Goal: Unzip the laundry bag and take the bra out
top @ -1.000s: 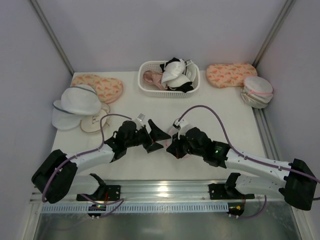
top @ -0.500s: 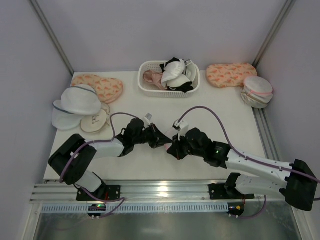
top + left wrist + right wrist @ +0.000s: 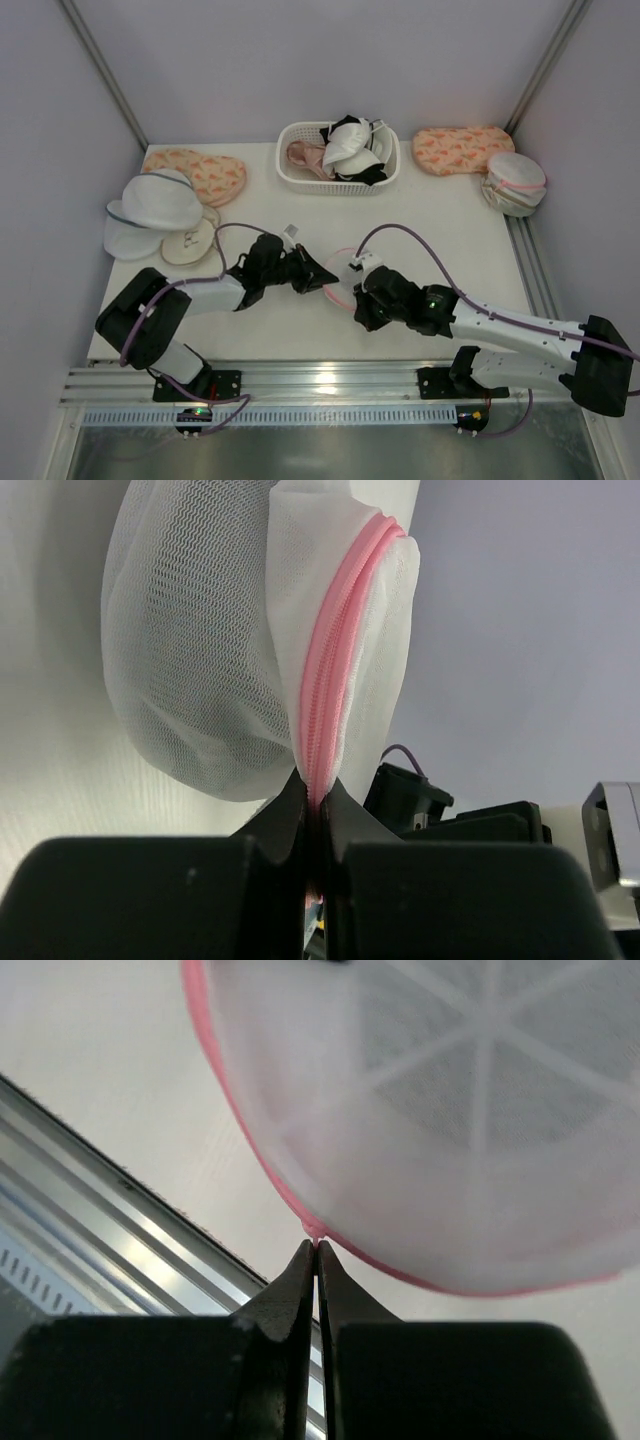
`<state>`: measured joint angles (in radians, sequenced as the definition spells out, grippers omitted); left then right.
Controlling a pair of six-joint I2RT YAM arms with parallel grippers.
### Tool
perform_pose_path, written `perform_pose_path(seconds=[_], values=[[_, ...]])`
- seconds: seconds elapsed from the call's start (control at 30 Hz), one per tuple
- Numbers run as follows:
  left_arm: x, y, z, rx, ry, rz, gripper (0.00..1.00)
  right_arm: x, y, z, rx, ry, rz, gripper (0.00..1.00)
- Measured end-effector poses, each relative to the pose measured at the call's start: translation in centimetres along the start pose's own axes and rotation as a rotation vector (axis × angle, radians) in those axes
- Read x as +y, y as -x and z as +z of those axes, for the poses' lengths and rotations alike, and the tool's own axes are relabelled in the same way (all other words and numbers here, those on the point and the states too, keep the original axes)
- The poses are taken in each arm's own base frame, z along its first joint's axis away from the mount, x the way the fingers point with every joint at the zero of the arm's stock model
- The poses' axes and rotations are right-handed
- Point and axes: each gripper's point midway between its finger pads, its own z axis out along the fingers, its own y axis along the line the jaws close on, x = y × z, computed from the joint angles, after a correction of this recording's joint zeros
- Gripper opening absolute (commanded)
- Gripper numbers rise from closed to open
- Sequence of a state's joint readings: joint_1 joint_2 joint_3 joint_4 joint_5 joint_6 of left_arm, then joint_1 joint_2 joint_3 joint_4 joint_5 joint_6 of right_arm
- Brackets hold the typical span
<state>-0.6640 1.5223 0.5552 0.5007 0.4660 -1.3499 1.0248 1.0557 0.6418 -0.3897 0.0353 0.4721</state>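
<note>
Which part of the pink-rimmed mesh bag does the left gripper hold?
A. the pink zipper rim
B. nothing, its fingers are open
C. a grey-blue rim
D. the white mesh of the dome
A: in the left wrist view, the left gripper is closed on the pink zipper rim of the laundry bag.

The left gripper (image 3: 318,800) was clamped on the pink zipper (image 3: 335,650) at the rim of the laundry bag (image 3: 190,660). The zipper ran up from the jaws, with white mesh bulging to its left. A black housing (image 3: 410,795) sat behind at the lower right.
</note>
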Motion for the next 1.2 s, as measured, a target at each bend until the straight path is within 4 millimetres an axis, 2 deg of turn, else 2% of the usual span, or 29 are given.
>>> perform_pose_path(seconds=[0.13, 0.3, 0.5, 0.67, 0.8, 0.83, 0.87, 0.93, 0.97, 1.07, 1.2], values=[[0.5, 0.5, -0.3, -0.005, 0.019, 0.014, 0.0, -2.9, -1.3, -0.9, 0.038, -0.156, 0.032, 0.04], [0.4, 0.6, -0.4, 0.017, 0.029, 0.055, 0.0, -6.9, -1.0, -2.9, 0.032, -0.408, 0.062, 0.04], [-0.1, 0.1, -0.5, 0.063, 0.017, 0.107, 0.0, -11.2, -0.3, -2.6, 0.057, -0.632, 0.087, 0.04], [-0.2, -0.2, -0.5, 0.085, 0.013, 0.135, 0.0, -15.0, 2.5, -2.5, 0.008, -0.785, 0.134, 0.04], [-0.9, 0.2, -0.3, 0.079, -0.002, 0.152, 0.0, -16.0, 5.6, -2.4, -0.078, -0.806, 0.13, 0.04], [-1.1, 0.3, -0.3, 0.076, -0.005, 0.153, 0.05, -16.2, 6.1, -2.5, -0.092, -0.805, 0.123, 0.04], [-1.2, 0.4, -0.3, 0.074, -0.008, 0.155, 0.35, -16.3, 6.5, -2.5, -0.105, -0.802, 0.118, 0.04], [-1.3, 0.4, -0.3, 0.081, -0.013, 0.16, 0.64, -16.6, 7.2, -2.6, -0.124, -0.808, 0.106, 0.04], [-1.3, 0.3, -0.4, 0.088, -0.013, 0.156, 0.82, -17.0, 7.4, -2.7, -0.13, -0.819, 0.101, 0.04], [-1.3, 0.1, -0.4, 0.093, -0.011, 0.149, 0.96, -17.9, 7.9, -3.2, -0.138, -0.845, 0.094, 0.04], [-1.2, 0.2, -0.5, 0.083, -0.004, 0.146, 0.98, -18.0, 8.0, -3.3, -0.136, -0.85, 0.081, 0.04]])
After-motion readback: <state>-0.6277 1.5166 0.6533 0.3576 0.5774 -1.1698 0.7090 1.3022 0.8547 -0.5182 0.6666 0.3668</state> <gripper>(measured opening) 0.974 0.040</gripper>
